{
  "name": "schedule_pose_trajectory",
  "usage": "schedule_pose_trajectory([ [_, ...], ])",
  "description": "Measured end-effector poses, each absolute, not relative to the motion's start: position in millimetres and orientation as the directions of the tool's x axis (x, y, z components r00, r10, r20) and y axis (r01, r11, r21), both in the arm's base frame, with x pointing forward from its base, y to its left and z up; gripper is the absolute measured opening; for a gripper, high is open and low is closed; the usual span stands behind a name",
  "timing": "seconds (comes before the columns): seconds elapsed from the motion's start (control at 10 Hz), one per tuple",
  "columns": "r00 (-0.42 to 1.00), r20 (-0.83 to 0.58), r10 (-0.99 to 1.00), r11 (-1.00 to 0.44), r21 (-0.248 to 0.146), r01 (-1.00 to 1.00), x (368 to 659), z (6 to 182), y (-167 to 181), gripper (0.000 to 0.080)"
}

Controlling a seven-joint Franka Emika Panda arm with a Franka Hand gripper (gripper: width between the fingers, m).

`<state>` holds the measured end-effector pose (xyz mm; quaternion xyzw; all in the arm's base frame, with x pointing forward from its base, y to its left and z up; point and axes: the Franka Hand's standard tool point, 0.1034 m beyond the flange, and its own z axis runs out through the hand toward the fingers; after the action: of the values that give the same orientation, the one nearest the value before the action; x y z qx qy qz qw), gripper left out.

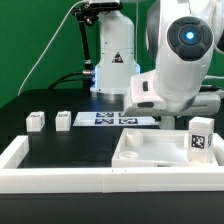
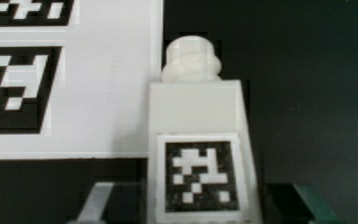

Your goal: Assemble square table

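Nearest the exterior camera, the low white border wall is running across the front of the dark surface. Just behind it the white square slab is lying flat. A tagged leg is standing upright at the slab's end toward the exterior view's right, its long axis vertical and its tag facing the camera; whether it is resting on the slab or just beside it cannot be told. Farther back, toward the exterior view's left, two more legs are sitting apart from each other on the surface, with the marker board lying flat beside them. The white arm is looming over that area and hiding part of its own tool from this camera. Through the wrist camera, a fourth leg is lying on the surface with its tag up. Its long axis is pointing straight away from the tool, and its knobbed end is sitting just beside the edge of the marker board. The dark fingers are straddling the tagged end of this leg, closed on it from both sides, so it is being gripped.
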<state>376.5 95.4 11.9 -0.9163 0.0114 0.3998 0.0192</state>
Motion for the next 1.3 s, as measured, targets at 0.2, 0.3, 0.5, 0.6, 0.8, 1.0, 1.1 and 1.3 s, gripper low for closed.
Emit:
schedule_pose_trajectory([
  [0.2,0.67,-0.742,0.009,-0.999,-0.036,-0.027,385.5,24.8,88.2,0.029],
  [0.3,0.663,-0.749,0.012,-0.999,-0.043,-0.03,395.2,39.8,84.0,0.0291],
  [0.5,0.662,-0.75,0.014,-0.997,-0.057,-0.044,410.4,69.8,78.1,0.0291],
  [0.6,0.665,-0.747,0.01,-0.997,-0.059,-0.051,415.2,82.4,74.2,0.0291],
  [0.8,0.697,-0.717,0.006,-0.997,-0.057,-0.051,417.1,74.5,74.7,0.0291],
  [1.0,0.805,-0.593,-0.004,-0.997,-0.06,-0.049,429.5,71.9,73.6,0.0291],
  [1.1,0.844,-0.537,0.005,-0.996,-0.073,-0.041,434.6,76.3,68.8,0.0291],
  [1.3,0.9,-0.435,0.006,-0.995,-0.091,-0.037,461.4,98.0,58.8,0.0291],
])
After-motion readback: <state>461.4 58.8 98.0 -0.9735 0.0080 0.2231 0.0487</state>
